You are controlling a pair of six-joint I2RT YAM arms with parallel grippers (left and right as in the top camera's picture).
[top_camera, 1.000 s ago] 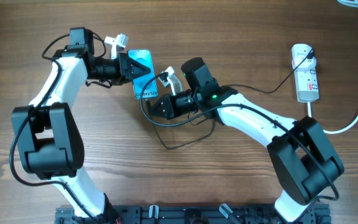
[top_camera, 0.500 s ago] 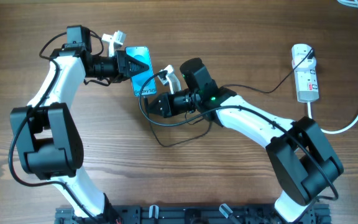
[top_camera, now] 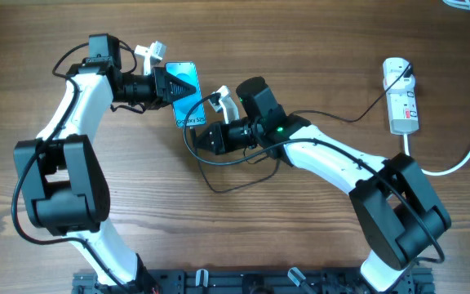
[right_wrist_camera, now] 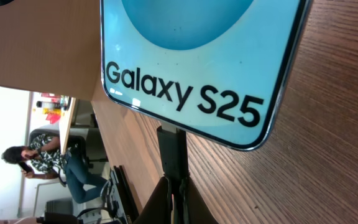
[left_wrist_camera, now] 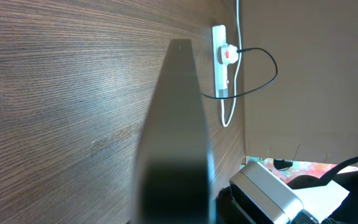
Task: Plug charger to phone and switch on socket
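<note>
The phone (top_camera: 188, 96) has a cyan screen and is held tilted above the table by my left gripper (top_camera: 166, 85), which is shut on its upper end. In the left wrist view it shows edge-on as a dark blurred slab (left_wrist_camera: 176, 130). In the right wrist view its "Galaxy S25" end (right_wrist_camera: 191, 68) fills the top. My right gripper (top_camera: 208, 137) is shut on the charger's connector (right_wrist_camera: 171, 152), whose tip meets the phone's lower edge. The black cable (top_camera: 227, 184) loops under the right arm and runs to the white socket (top_camera: 401, 98), which also shows in the left wrist view (left_wrist_camera: 219, 62).
A thick white cord (top_camera: 463, 155) trails from the socket off the right edge and the top right corner. Bare wooden table (top_camera: 235, 245) lies in front of the arms. The arm bases stand at the front edge.
A second ago the left gripper shifted the phone slightly up and left, and the right gripper followed with the connector. Over the last half second nothing has visibly moved.
</note>
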